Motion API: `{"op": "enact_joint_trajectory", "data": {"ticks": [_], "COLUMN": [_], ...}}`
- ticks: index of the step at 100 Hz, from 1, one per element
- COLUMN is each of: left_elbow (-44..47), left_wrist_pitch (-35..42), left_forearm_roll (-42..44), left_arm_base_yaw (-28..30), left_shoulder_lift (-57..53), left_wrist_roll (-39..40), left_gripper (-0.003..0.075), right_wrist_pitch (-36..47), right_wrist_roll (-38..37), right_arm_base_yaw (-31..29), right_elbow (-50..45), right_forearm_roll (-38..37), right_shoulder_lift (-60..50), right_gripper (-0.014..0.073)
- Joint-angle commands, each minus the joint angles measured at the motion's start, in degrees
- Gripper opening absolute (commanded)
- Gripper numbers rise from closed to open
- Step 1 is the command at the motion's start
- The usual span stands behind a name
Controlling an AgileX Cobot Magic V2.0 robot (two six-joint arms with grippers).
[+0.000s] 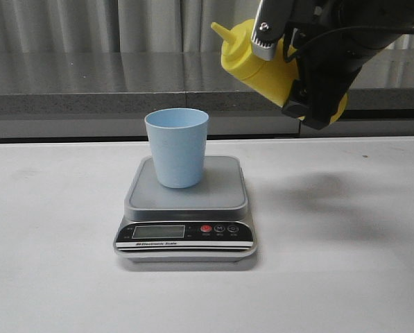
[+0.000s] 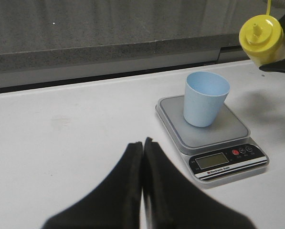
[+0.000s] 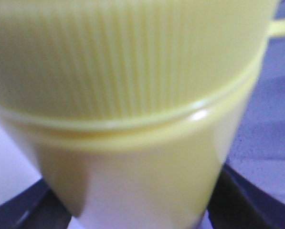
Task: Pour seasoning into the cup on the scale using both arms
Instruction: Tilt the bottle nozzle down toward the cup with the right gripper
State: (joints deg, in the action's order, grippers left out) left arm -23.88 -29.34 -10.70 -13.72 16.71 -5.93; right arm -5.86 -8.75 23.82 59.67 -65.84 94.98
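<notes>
The white counter spread wide across the front view, and the scale sat square in the middle of it: silver-grey plate, black front strip, an LCD, one red button beside two dark ones. Up high on the right, the right end effector was clamped on the seasoning bottle, which hung in the air well above the counter, tilted over with its pointed nozzle aimed up and to the left, toward the cup's side. That bottle was opaque yellow all over, and the right wrist view filled with its ribbed cap and smooth body. The left end effector had its fingers pressed together, holding nothing, high over bare counter, well apart from the scale. The cup, pale blue, plain, tapering downward, stood upright on the plate.
</notes>
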Motion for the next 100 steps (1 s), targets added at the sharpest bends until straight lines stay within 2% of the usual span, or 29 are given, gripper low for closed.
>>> {"op": "enact_joint_trajectory", "data": {"ticks": [1,14,33,63,80,100], "left_elbow": [-1.5,-1.5,-1.5,-1.5,-1.5,-1.5], "left_wrist_pitch": [4.5,4.5,4.5,4.5,4.5,4.5], "left_forearm_roll": [-1.0,-1.0,-1.0,-1.0,-1.0,-1.0], "left_arm_base_yaw": [0.1,0.1,0.1,0.1,0.1,0.1], "left_shoulder_lift": [0.4,0.4,0.4,0.4,0.4,0.4], "left_wrist_roll": [0.5,0.5,0.5,0.5,0.5,0.5], "left_gripper": [-0.002,-0.002,-0.002,-0.002,-0.002,-0.002], "right_wrist_pitch": [-0.2,-2.4,-7.1,-18.6,-28.1,-29.3], "right_wrist_roll": [0.3,0.3,0.3,0.3,0.3,0.3], "right_arm_base_yaw": [0.0,0.8,4.2,8.7,10.7,11.8], "right_elbow": [2.1,2.2,2.3,7.2,8.1,8.1], "right_forearm_roll": [-2.5,-4.8,-12.2,-15.2,-23.6,-33.3], "right_shoulder_lift": [-2.6,-2.6,-2.2,1.7,4.2,4.4], "right_gripper": [0.0244,0.0244,0.0244,0.0244,0.0244,0.0244]}}
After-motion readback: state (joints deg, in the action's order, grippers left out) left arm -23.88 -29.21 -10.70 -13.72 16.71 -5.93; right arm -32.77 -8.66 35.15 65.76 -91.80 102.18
